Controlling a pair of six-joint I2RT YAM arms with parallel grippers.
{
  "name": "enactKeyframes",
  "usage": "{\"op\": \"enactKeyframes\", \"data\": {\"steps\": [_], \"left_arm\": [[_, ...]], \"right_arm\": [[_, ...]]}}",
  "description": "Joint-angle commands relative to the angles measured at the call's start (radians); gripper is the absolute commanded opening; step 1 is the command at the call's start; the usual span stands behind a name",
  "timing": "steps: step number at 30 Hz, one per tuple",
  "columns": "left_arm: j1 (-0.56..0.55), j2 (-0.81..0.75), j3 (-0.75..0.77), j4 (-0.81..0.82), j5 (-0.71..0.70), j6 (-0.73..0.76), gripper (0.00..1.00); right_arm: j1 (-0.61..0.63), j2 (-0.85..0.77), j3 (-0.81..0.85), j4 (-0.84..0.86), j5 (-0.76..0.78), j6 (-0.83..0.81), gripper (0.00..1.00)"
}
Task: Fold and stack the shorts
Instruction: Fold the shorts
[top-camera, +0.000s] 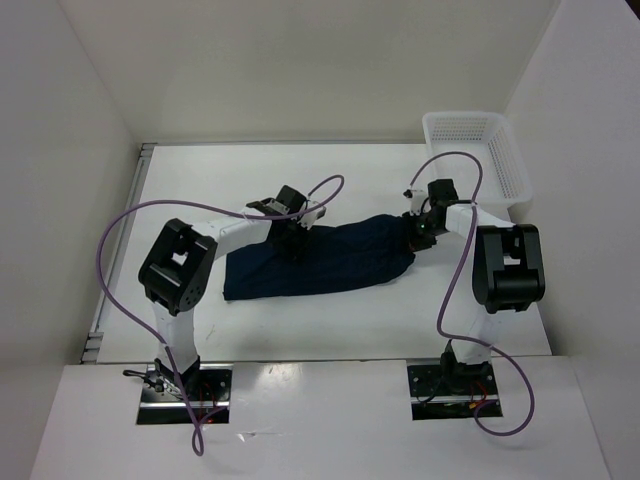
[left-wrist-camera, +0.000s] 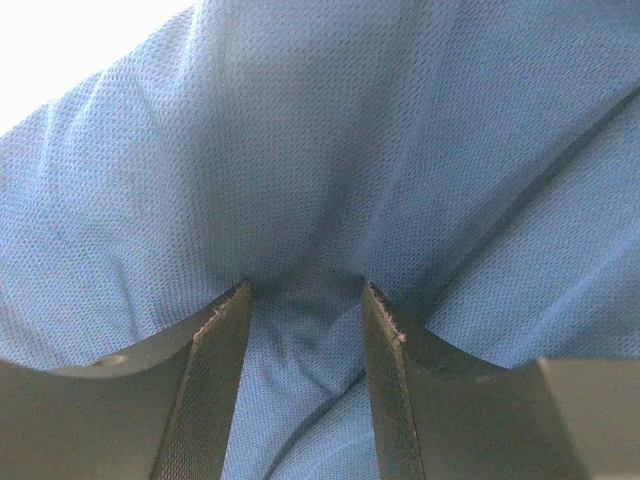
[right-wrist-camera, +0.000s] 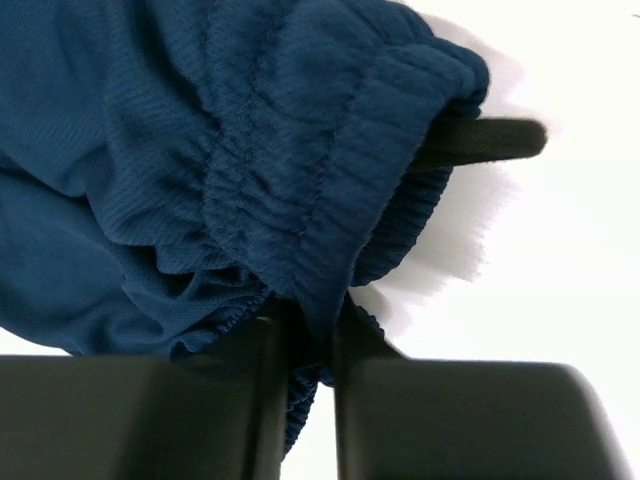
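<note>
Inside white walls (top-camera: 300, 60), the shorts (top-camera: 330, 258) lie on the white table (top-camera: 350, 325), left of the white mesh basket (top-camera: 475, 150) in the far corner. The right gripper (right-wrist-camera: 310, 320) is clenched on the waistband at the end nearest the basket. Farther from the basket, the left gripper (left-wrist-camera: 305, 290) straddles bunched cloth; it is not pinching yet.

Open surface (top-camera: 300, 185) lies behind and in front of the shorts (top-camera: 320, 258), leaving room to pass on both sides. The white basket (top-camera: 495, 165) blocks the far right corner, near my right tool (top-camera: 420, 238). White walls (top-camera: 60, 150) close in left, right and rear. My purple cables (top-camera: 110, 240) loop above the surface.
</note>
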Motion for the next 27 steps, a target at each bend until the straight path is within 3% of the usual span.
{"op": "enactKeyframes", "data": {"steps": [1,2,7,18,27], "left_arm": [[-0.005,0.003,-0.019,0.030,-0.025,0.004,0.56],[-0.005,0.003,-0.019,0.030,-0.034,0.004,0.56],[-0.005,-0.006,0.004,0.067,-0.081,0.004,0.56],[-0.005,-0.088,0.085,0.033,-0.060,0.004,0.64],[-0.005,-0.157,-0.067,0.072,-0.130,0.004,0.69]], "right_arm": [[0.025,0.057,-0.016,0.020,0.021,0.013,0.08],[0.025,0.043,-0.016,0.006,0.021,0.013,0.00],[0.025,-0.061,0.042,-0.063,0.031,0.004,0.00],[-0.079,-0.161,0.284,-0.474,0.119,-0.168,0.00],[-0.102,-0.134,0.519,-0.609,0.214,-0.196,0.00]]}}
